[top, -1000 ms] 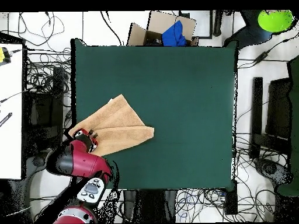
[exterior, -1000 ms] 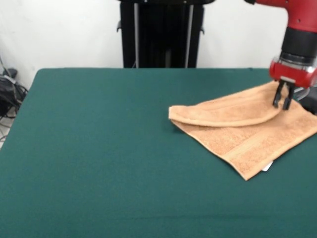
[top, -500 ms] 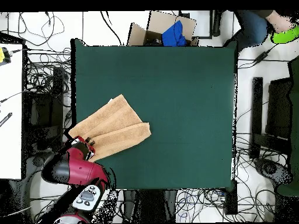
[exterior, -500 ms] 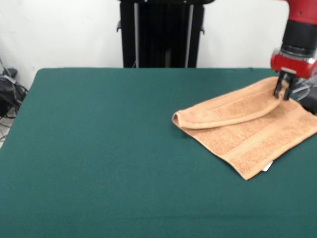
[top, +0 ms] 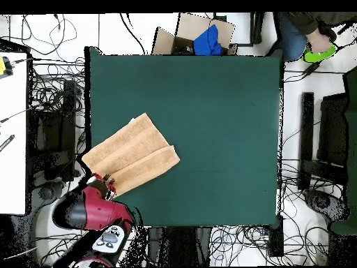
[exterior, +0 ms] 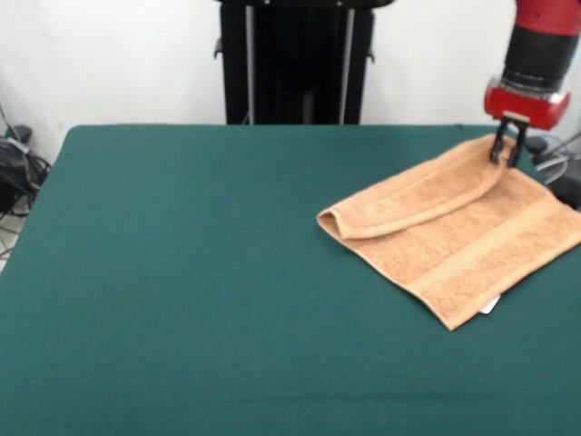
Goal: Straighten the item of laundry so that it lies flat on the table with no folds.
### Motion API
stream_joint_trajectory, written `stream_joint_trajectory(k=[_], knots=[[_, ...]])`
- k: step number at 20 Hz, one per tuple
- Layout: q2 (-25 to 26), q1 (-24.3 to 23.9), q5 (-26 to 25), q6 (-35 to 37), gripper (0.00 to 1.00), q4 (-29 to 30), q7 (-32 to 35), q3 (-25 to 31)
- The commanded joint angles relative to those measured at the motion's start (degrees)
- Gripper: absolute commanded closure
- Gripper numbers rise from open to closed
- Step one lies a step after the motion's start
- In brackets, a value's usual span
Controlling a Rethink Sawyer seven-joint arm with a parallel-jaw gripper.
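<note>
The table [exterior: 182, 300] spreads its dark green top across most of the front view, bare except toward 3 o'clock. There lies the towel [exterior: 472, 245], peach-orange and still folded: 1 flap is doubled over along its far side, the rolled fold ending in a rounded corner that points toward 9 o'clock, while the lower layer lies flat with a woven band running across it. A small white tag [exterior: 490, 305] peeps from under its near edge at about 5 o'clock.

The red and black arm [exterior: 536, 45] comes down at 2 o'clock. Its gripper [exterior: 505, 151] sits at the far corner of the folded flap, the dark fingers close together and apparently pinching the cloth's edge, though the contact is too small to be sure of.

In the overhead view the towel [top: 132, 155] lies by the table's edge at 8 o'clock, with the gripper [top: 104, 183] at its lower corner.

Against 1 second ago, the gripper has moved farther back, drawing the flap with it; the fold is narrower and more of the lower layer shows.
</note>
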Motion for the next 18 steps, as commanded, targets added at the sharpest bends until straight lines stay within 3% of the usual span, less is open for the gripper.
stream_joint_trajectory(k=[1,18], knots=[[0.58,-5.25,-6.83,-6.22,1.0,7.29,13.19,7.0],[1.99,-4.67,-8.42,-12.61,1.0,12.19,16.63,7.82]])
